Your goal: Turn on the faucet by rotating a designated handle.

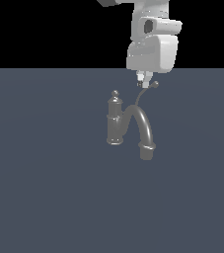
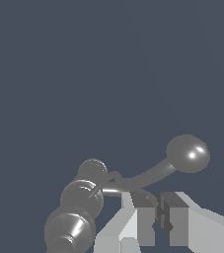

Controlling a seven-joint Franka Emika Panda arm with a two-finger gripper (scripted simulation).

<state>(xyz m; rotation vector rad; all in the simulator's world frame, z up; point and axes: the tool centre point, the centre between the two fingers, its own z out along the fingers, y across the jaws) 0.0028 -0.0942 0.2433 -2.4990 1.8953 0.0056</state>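
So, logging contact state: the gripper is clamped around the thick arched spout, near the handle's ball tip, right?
Not the spout. In the wrist view the gripper, jaws nearly closed, sits at the thin handle, just short of its ball tip.

The floor [image 1: 44, 197] lies open all around the faucet [image 1: 116, 121]. Just beside the gripper [image 1: 144, 81], on the exterior view's right, the handle [image 1: 148, 89] rises as the nearest obstacle; the arched spout [image 1: 143, 126] stands below it.
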